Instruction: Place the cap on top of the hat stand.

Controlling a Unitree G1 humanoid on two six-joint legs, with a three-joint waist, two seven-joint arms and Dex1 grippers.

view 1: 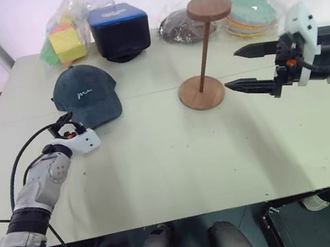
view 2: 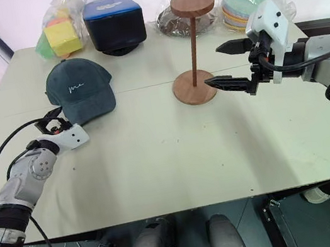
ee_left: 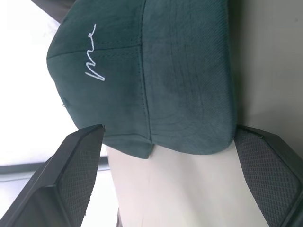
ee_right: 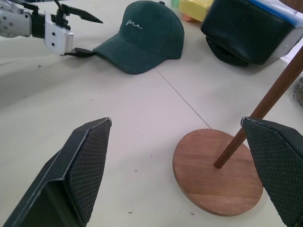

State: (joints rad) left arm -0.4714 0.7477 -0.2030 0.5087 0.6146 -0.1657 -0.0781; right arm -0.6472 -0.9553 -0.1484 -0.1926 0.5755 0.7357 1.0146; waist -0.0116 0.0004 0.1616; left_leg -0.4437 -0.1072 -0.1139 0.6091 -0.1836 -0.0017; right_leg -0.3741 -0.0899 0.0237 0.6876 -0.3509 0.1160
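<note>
Cap on table, stand bare, 2 grippers spread

The table point(view 1: 159, 163) holds the cap point(view 1: 86, 96) on its left half, brim toward the left gripper point(view 1: 63, 127), whose fingers are spread just short of the brim. The stand point(view 1: 203, 91) is upright mid-table; the right gripper point(view 1: 246, 69) hangs beside it, fingers apart, empty.

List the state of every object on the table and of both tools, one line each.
Dark teal-grey fabric baseball cap: lying crown up on the table, brim toward the left tool, not gripped.
Brown wooden hat stand: upright, top disc bare.
Dark blue boxy item: closed, at the table's back.
Clear plastic bag of coloured items: resting at the back.
Left tool: open, at the brim.
Right tool: open, beside the stand.
</note>
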